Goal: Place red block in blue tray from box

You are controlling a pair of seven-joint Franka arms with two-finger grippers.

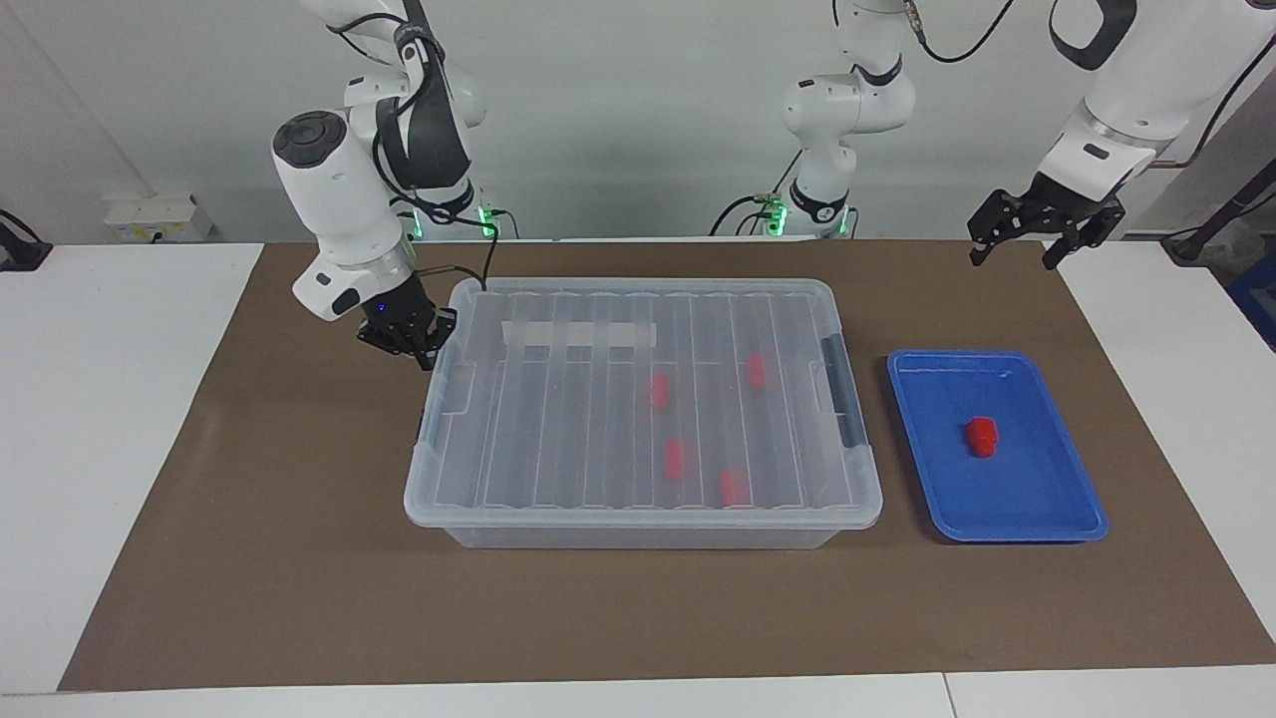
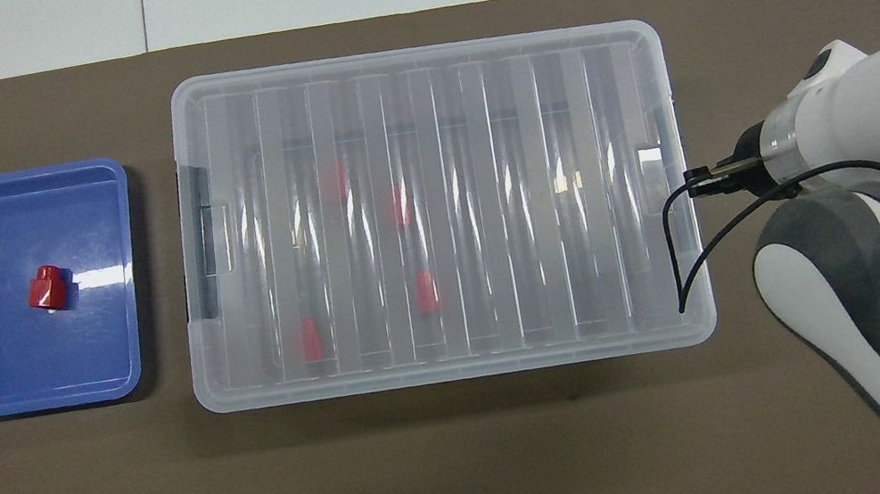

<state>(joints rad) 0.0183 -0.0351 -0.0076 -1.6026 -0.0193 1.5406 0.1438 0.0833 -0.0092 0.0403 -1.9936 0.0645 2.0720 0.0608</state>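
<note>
Where brown mat point(image 1: 299, 558) meets white tabletop point(image 1: 90, 419)

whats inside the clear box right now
Four red blocks show through the ribbed lid of the box. The lid blurs them, so anything smaller inside cannot be told.

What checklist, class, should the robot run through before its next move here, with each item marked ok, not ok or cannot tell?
1. One red block lies in the blue tray: ok.
2. Four other red blocks are inside the box: ok.
3. The lid lies flat on the box: ok.
4. Right gripper is shut, at the lid's edge toward the right arm's end: ok.
5. Lid latched at that end: cannot tell.
6. Left gripper is open, empty, waiting clear of the tray: ok.
</note>
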